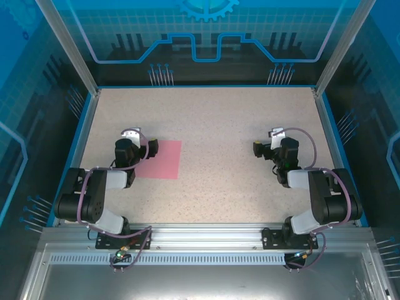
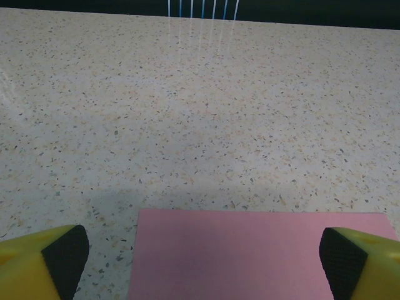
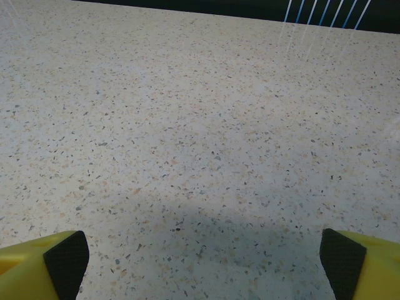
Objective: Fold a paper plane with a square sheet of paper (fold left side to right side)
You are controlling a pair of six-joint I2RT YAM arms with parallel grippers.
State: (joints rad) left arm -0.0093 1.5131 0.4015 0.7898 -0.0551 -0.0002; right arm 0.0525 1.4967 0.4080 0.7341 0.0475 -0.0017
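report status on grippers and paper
Left gripper open, above the paper at its left edge, not gripping. Right gripper open over the table, well right of it. Paper flat, no fold visible.

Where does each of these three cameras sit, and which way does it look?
Top view: above and behind the arms, looking down on the table; both arms, left claw and right claw show.
Left wrist: rides the left arm, looking forward low; its open fingertips flank the pink sheet.
Right wrist: same on the right arm; open fingertips over speckled table.
Shared: top and left-wrist views both show the sheet.
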